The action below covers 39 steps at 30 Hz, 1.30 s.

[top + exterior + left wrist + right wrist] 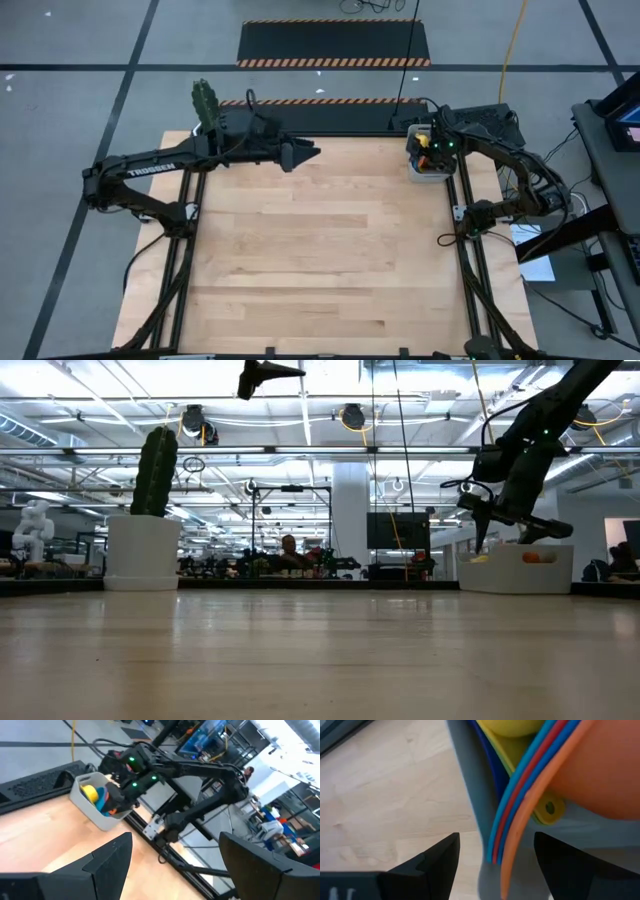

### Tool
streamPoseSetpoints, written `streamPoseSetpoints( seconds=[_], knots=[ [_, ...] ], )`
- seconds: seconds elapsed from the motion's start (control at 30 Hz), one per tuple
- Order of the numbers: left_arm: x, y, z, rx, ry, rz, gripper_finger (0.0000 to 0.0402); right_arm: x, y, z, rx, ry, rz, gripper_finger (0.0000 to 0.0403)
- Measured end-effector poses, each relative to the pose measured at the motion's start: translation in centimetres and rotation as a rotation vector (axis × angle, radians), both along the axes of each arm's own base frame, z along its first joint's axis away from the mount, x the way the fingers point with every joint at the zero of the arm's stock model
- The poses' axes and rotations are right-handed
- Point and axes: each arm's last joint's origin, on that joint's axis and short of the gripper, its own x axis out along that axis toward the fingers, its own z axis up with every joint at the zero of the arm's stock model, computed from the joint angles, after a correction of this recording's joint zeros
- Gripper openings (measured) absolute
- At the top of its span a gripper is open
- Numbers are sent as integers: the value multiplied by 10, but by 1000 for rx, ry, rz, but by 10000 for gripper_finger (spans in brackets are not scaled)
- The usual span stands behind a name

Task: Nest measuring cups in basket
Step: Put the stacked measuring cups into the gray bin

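Measuring cups (428, 150) lie stacked inside the basket (428, 172), which sits at the far right corner of the table (320, 260), seen from above. The right gripper (432, 146) hangs right over the basket, and the left gripper (305, 153) waits well to the left of the basket, above the far edge of the table, near the cactus pot (205, 105).

From table height, the basket (515, 570) stands on the wood with orange and yellow colours showing through its wall. The right gripper (495, 520) points down at the basket's near end; the left gripper (268, 372) is high above, far from the basket, and the cactus pot (142, 550) stands at the other side.

The left wrist camera looks across to the basket (97, 802), where a yellow cup (90, 792) lies on top and the right gripper (117, 800) reaches over the rim. The left fingers (107, 865) stand wide apart and carry nothing.

The right wrist camera is very close: the orange cup (600, 775) fills the view beside the basket wall (470, 780), with red, blue and yellow handles packed against it. The right fingers (440, 857) stand apart on either side of the handles, and I cannot tell that they hold any.

To finish well, I think the right arm should lift straight up from the basket, so no finger catches a handle and pulls the stack out.
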Motion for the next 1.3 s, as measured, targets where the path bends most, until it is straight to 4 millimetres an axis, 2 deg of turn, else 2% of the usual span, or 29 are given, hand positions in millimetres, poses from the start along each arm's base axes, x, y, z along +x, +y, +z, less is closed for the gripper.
streamPoseSetpoints(
  seconds=[0.2, 0.37, 0.7, 1.17, 1.3],
  knots=[
    [-1, -11, 1, 1, 8, -23, 298, 0, 1, -3, 2, -2, -12, 247],
    [0, -13, 0, 8, 17, -21, 298, 0, 1, -3, 2, -2, -11, 236],
    [-1, -12, 0, 18, 22, -17, 298, -1, 2, -1, -16, 0, -5, 155],
    [-2, -12, -5, 35, 79, -23, 298, -3, 4, 4, -38, 8, -20, 22],
    [-2, -12, -5, 36, 80, -24, 298, -4, 8, 11, -68, -8, -20, 6]
  ],
)
